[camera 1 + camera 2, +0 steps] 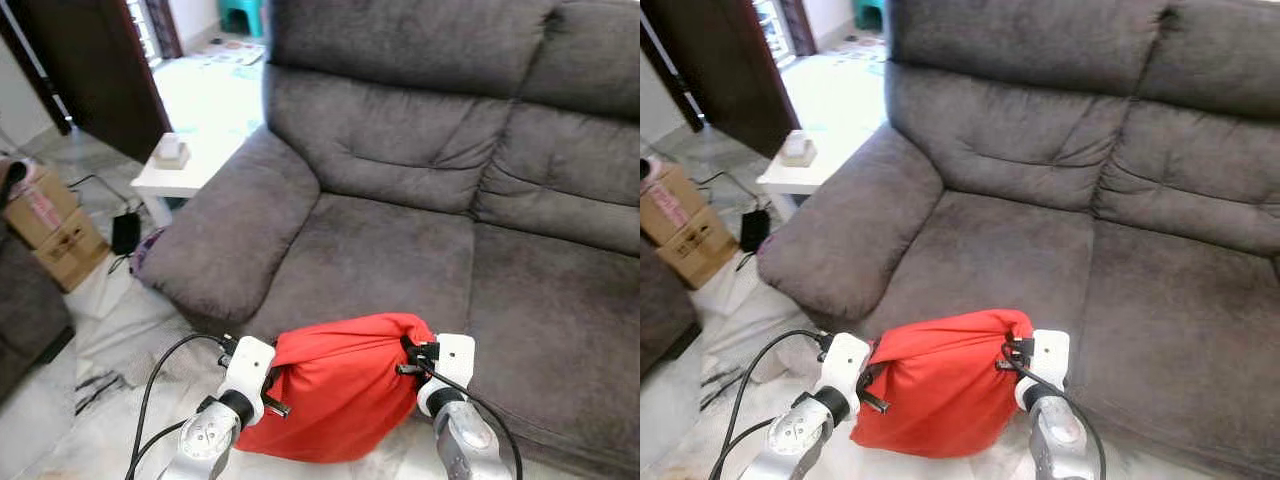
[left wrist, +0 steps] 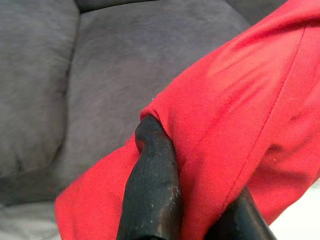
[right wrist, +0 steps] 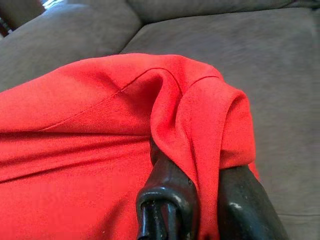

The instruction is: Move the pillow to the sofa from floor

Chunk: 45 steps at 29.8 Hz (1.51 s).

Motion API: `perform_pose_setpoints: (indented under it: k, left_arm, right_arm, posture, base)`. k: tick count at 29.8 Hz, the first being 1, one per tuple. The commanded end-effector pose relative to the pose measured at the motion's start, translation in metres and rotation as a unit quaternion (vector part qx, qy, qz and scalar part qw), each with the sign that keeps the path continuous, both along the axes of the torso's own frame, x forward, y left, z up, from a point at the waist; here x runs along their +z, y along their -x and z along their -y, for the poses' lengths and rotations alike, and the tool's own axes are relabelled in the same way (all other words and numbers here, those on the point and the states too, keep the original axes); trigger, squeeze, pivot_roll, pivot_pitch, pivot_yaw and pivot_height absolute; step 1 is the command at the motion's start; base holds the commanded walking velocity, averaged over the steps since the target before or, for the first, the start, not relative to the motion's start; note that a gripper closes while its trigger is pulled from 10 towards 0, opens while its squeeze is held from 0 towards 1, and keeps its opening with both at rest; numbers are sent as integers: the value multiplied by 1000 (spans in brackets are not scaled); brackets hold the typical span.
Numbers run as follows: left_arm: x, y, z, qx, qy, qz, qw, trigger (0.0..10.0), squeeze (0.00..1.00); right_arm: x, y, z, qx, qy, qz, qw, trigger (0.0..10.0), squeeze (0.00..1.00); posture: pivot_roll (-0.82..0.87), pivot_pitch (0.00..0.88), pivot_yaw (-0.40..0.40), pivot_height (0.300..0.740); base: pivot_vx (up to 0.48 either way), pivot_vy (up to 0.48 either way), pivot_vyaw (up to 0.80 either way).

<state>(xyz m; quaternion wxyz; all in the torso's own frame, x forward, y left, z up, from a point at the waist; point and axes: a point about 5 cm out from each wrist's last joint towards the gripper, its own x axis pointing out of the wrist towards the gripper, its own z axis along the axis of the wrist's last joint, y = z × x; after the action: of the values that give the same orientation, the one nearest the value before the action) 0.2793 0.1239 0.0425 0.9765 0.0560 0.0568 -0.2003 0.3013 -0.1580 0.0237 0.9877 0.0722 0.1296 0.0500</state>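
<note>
Pinching pillow, left claw, right claw

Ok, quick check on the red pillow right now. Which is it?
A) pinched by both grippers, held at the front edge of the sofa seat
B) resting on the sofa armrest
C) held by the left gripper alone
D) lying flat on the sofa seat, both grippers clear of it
A: the left gripper and right gripper each pinch the red pillow at one side, at the front edge of the sofa seat.
</note>
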Motion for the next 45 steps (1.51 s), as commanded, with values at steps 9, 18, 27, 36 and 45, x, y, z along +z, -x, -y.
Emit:
perform_pose_setpoints:
  k: [9,18,27,36,45]
  left_arm:
    - [10,-3,-20,39,0,37,999,10000,0]
    - [11,-3,-20,36,-8,38,999,10000,0]
    - [11,-4,-22,38,-18,42,998,10000,0]
    - [12,-4,-23,39,-19,44,998,10000,0]
    - [12,-6,-24,38,-22,45,998,10000,0]
  right_arm:
    - [2,1,31,-79,2,6,997,10000,0]
    - [3,1,33,-89,3,9,996,10000,0]
    - [4,0,32,-88,-3,14,996,10000,0]
    - [4,-1,33,-94,-1,12,996,10000,0]
    - [5,-2,33,-95,-3,15,995,10000,0]
  posture:
    - [98,173,51,740]
    - [100,171,50,740]
    - [101,169,53,740]
    - [102,167,55,740]
    - [103,158,58,740]
  base:
    - [0,41,-800]
    - [0,0,-356]
    - [0,-317,0]
    - [0,-477,0]
    - [0,-480,-142]
